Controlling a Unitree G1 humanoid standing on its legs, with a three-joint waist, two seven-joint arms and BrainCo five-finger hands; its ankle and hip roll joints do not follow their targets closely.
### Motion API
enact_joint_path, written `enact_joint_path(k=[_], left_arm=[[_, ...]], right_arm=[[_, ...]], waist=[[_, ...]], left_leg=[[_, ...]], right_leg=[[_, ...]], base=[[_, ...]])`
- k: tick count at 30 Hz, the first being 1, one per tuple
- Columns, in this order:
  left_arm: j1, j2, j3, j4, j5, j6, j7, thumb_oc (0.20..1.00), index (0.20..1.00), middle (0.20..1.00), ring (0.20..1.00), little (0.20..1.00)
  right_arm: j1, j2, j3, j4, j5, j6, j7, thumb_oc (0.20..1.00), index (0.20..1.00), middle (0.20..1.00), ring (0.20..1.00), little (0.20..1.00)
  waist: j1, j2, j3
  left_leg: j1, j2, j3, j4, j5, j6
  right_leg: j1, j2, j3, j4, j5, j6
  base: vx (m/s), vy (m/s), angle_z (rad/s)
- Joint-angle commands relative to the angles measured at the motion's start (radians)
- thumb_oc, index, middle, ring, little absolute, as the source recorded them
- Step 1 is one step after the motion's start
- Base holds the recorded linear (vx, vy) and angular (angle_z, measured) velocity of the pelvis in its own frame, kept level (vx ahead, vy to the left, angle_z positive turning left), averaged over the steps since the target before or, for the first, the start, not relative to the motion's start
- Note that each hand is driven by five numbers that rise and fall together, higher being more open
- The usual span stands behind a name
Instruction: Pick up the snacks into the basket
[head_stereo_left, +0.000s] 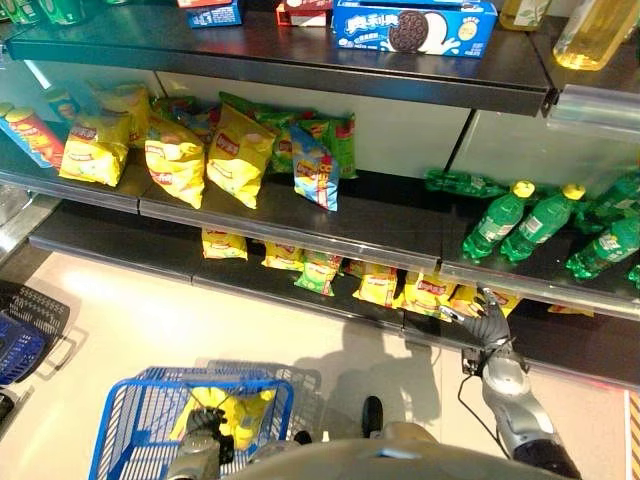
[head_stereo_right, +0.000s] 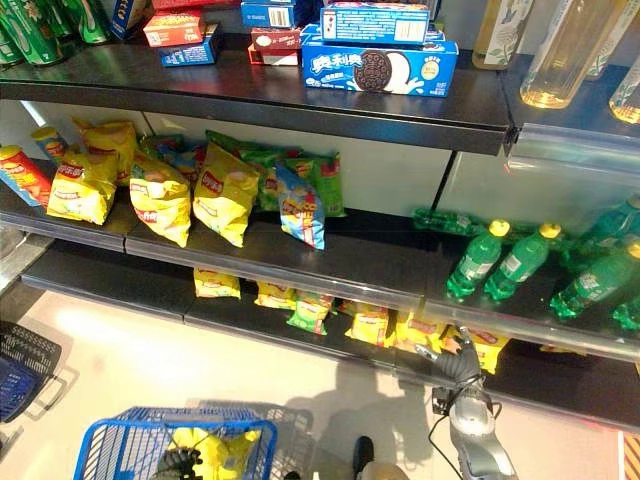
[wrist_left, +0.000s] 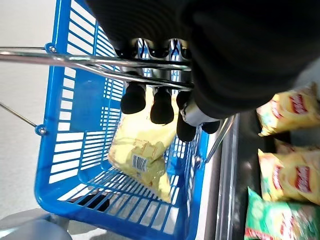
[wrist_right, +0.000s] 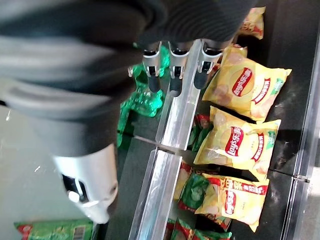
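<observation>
**Two bags in, more to fetch**

Two yellow snack bags lie in my blue basket (head_stereo_left: 125, 420), left hand (wrist_left: 155, 102) curled round its handle. Right hand (head_stereo_left: 490, 318), fingers relaxed, nears the bottom shelf's front edge; plenty of bags (wrist_right: 240, 142) left.

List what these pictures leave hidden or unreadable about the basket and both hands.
- Blue wire basket: the eye views' bottom edge cuts it off.
- Yellow snack bags inside it: the left hand, curled on the metal handle, partly covers them.
- Right hand at the lowest shelf: too small to judge contact with the yellow bags.
</observation>
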Motion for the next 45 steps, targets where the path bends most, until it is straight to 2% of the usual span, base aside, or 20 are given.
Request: enact_joint_path(k=[1, 6, 17, 29, 34, 45], left_arm=[[-0.012, 0.021, -0.011, -0.073, -0.033, -0.033, -0.033, 0.2, 0.2, 0.2, 0.2, 0.2], [0.002, 0.036, -0.018, -0.138, -0.023, -0.03, -0.048, 0.2, 0.2, 0.2, 0.2, 0.2], [0.029, 0.044, -0.017, -0.217, -0.031, -0.028, -0.075, 0.2, 0.2, 0.2, 0.2, 0.2], [0.12, 0.082, -0.024, -0.515, -0.168, -0.043, -0.161, 0.2, 0.2, 0.2, 0.2, 0.2], [0.146, 0.103, -0.043, -0.588, -0.181, -0.043, -0.187, 0.2, 0.2, 0.2, 0.2, 0.2], [0.159, 0.127, -0.077, -0.634, -0.186, -0.036, -0.201, 0.2, 0.2, 0.2, 0.2, 0.2]], right_arm=[[-0.051, -0.048, -0.095, -0.046, 0.03, -0.027, -0.048, 1.0, 1.0, 1.0, 1.0, 1.0], [-0.084, -0.063, -0.145, -0.048, 0.046, -0.024, -0.082, 1.0, 1.0, 1.0, 1.0, 1.0], [-0.114, -0.075, -0.166, -0.053, 0.041, -0.018, -0.099, 1.0, 1.0, 1.0, 1.0, 1.0], [-0.261, -0.143, -0.116, 0.203, 0.105, 0.032, -0.073, 1.0, 1.0, 1.0, 1.0, 1.0], [-0.305, -0.156, -0.104, 0.249, 0.128, 0.037, -0.071, 1.0, 1.0, 1.0, 1.0, 1.0], [-0.392, -0.189, -0.067, 0.313, 0.141, 0.046, -0.074, 1.0, 1.0, 1.0, 1.0, 1.0]], waist=[[0.01, -0.011, -0.022], [0.011, -0.011, -0.028], [0.02, -0.018, -0.034], [0.057, -0.027, -0.022], [0.065, -0.027, -0.015], [0.074, -0.026, -0.008]], left_leg=[[-0.034, 0.049, -0.033, -0.01, 0.008, -0.034], [-0.032, 0.043, -0.028, -0.011, 0.004, -0.03], [-0.022, 0.032, -0.022, -0.008, -0.004, -0.023], [-0.025, 0.029, -0.034, -0.011, 0.002, -0.024], [-0.029, 0.03, -0.043, -0.014, 0.008, -0.028], [-0.025, 0.029, -0.053, -0.015, 0.007, -0.027]], right_leg=[[0.014, -0.107, 0.026, 0.088, -0.061, 0.153], [0.016, -0.113, 0.028, 0.079, -0.054, 0.159], [0.028, -0.123, 0.037, 0.068, -0.05, 0.16], [0.044, -0.129, 0.02, 0.039, -0.037, 0.161], [0.051, -0.13, 0.01, 0.031, -0.033, 0.159], [0.058, -0.131, 0.002, 0.036, -0.036, 0.158]], base=[[0.02, 0.045, -0.01], [0.0, 0.0, 0.0], [0.0, 0.0, 0.0], [0.0, 0.0, 0.0], [-0.01, -0.004, 0.01], [0.0, 0.0, 0.0]])
